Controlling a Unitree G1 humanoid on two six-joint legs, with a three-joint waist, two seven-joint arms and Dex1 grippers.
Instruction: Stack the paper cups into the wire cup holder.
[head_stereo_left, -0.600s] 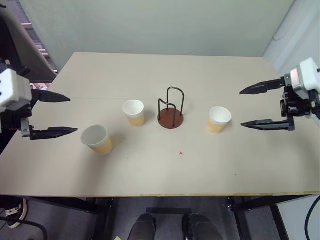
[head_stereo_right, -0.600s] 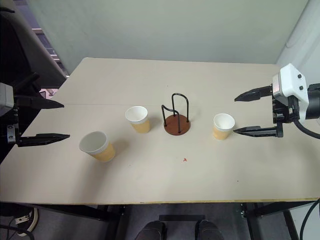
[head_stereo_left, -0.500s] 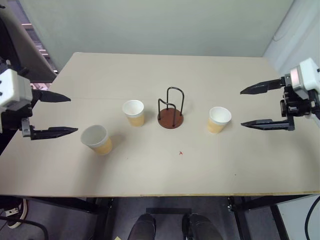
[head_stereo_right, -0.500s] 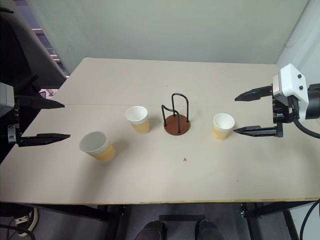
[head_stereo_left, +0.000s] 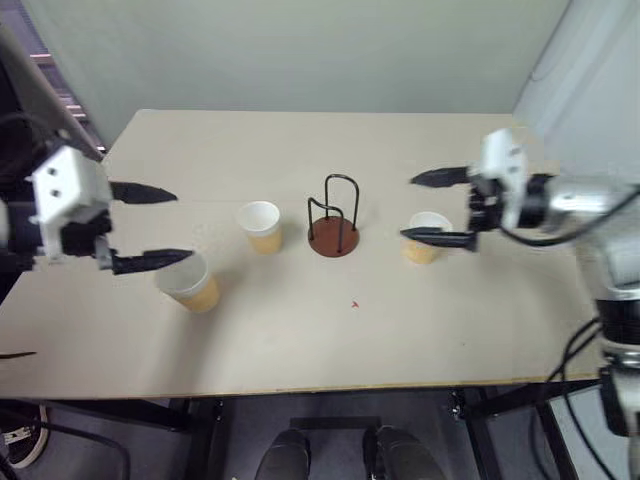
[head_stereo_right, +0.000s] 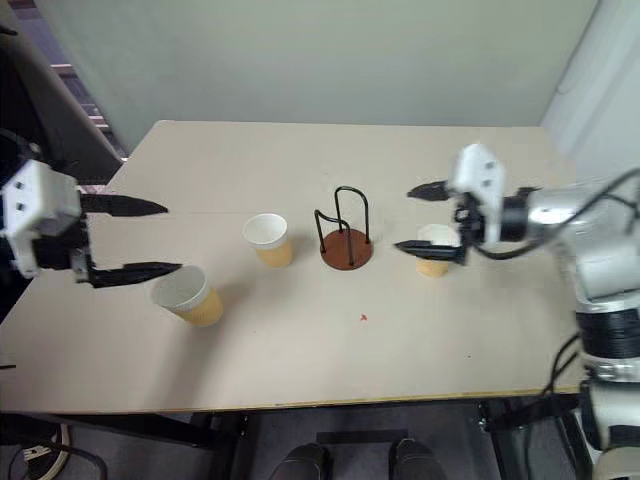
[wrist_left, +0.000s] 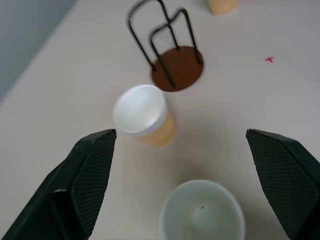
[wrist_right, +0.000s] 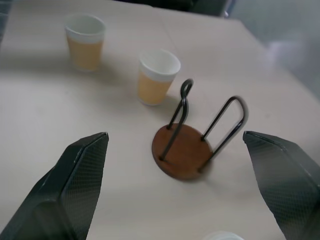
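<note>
Your table (head_stereo_left: 300, 350) is a pale beige top against a plain grey-green wall, with only the task's things on it, so nothing crowds either reach. Your right gripper (head_stereo_left: 432, 207) hangs with its fingers spread wide and holding nothing; they only pass high over the right cup (head_stereo_left: 425, 238) in the head views, and the holder, not the cup, lies between them in the right wrist view. Your left gripper (head_stereo_left: 150, 226) is likewise apart and empty, its lower finger passing just over the near-left cup (head_stereo_right: 188, 296), which sits between the fingers in the left wrist view with its mouth open toward the camera. Moving outward, the middle cup (head_stereo_left: 260, 225) stands upright just beside the holder (head_stereo_left: 333, 217), on its left. The holder sits mid-table between the two arms, disc base flat and wire loops upright, with no cup inside it, so none of the stacking is done yet. All three cups stand rim-up and apart from each other, which suits nesting them one by one. You will likely need to lower each gripper further before closing, and squeeze lightly, since thin paper walls will buckle.
</note>
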